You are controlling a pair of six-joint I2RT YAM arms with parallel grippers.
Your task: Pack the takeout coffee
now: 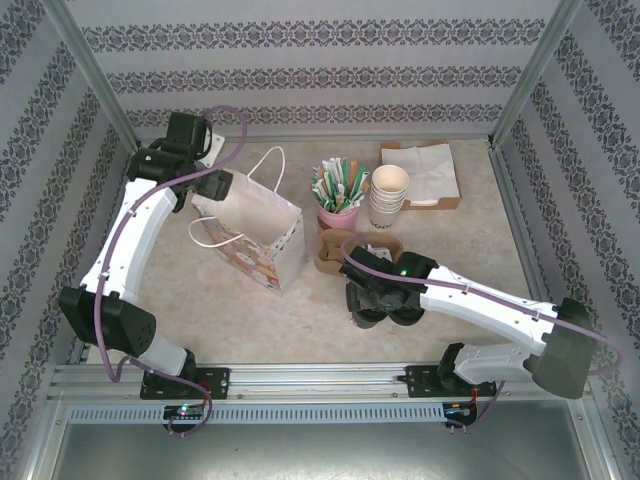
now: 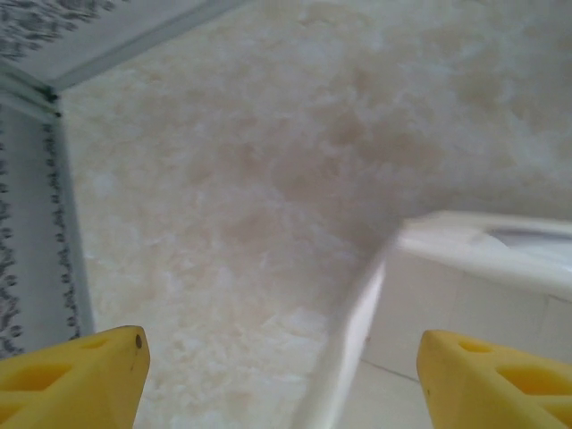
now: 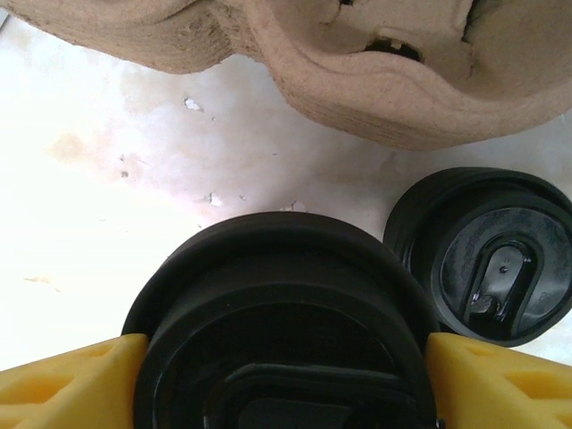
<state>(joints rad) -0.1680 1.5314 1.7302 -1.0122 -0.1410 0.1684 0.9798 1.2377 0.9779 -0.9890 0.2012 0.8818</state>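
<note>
The takeout coffee (image 3: 277, 304), a cup under a round black lid, stands on the table just in front of the brown cardboard carrier (image 3: 384, 80). My right gripper (image 3: 277, 357) is closing on it, with a yellow finger at each side of the lid. In the top view the right gripper (image 1: 385, 300) sits low, just in front of the carrier (image 1: 340, 250). My left gripper (image 1: 205, 190) is at the back left, by the top of the white paper bag (image 1: 255, 235). The left gripper (image 2: 281, 357) is open, and the bag's blurred white rim (image 2: 483, 259) runs between its fingers.
A loose black lid (image 3: 496, 259) lies right of the coffee cup. Behind the carrier are a pink cup of straws (image 1: 338, 190), a stack of cream paper cups (image 1: 388, 195) and a napkin tray (image 1: 425, 170). Patterned walls close off three sides.
</note>
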